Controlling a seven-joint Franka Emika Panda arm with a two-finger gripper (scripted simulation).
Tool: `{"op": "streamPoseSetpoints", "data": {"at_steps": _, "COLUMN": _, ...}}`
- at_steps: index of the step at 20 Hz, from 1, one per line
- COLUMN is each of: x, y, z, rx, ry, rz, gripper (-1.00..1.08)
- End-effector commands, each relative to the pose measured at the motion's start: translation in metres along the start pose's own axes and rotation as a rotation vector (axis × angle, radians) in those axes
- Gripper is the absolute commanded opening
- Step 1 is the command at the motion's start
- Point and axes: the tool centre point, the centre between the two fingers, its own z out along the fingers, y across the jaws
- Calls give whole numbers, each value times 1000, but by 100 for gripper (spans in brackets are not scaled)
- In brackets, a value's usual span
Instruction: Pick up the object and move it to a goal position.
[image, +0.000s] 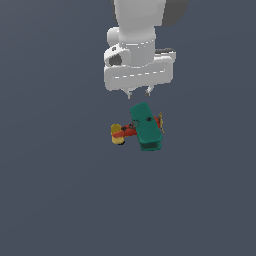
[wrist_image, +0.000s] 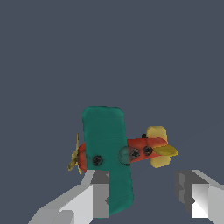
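Note:
The toy biplane (image: 142, 127) lies on the dark grey floor, with teal-green wings, a red-orange body, a yellow tail and a yellow propeller. My gripper (image: 139, 93) hangs just above it, close to the far tip of the wing, and is open and empty. In the wrist view the biplane (wrist_image: 107, 144) sits just beyond the gripper (wrist_image: 146, 197). One finger (wrist_image: 94, 197) lies beside the near end of the wing, and the other finger (wrist_image: 199, 199) stands apart from the plane on the tail side.
Plain dark grey floor (image: 50, 200) surrounds the plane on all sides. No other objects show, and no goal marker is visible in either view.

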Motion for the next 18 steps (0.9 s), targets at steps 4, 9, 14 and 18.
{"op": "streamPoseSetpoints", "data": {"at_steps": 4, "x": -4, "y": -4, "z": 9, "rx": -15, "ry": -31, "rz": -1, "gripper": 28}}
{"op": "streamPoseSetpoints", "data": {"at_steps": 9, "x": -11, "y": -9, "z": 22, "rx": -38, "ry": -74, "rz": -2, "gripper": 28}}
{"op": "streamPoseSetpoints", "data": {"at_steps": 14, "x": -22, "y": -17, "z": 42, "rx": -79, "ry": -140, "rz": -3, "gripper": 28}}
{"op": "streamPoseSetpoints", "data": {"at_steps": 18, "x": -35, "y": -24, "z": 61, "rx": -129, "ry": -206, "rz": -5, "gripper": 28}}
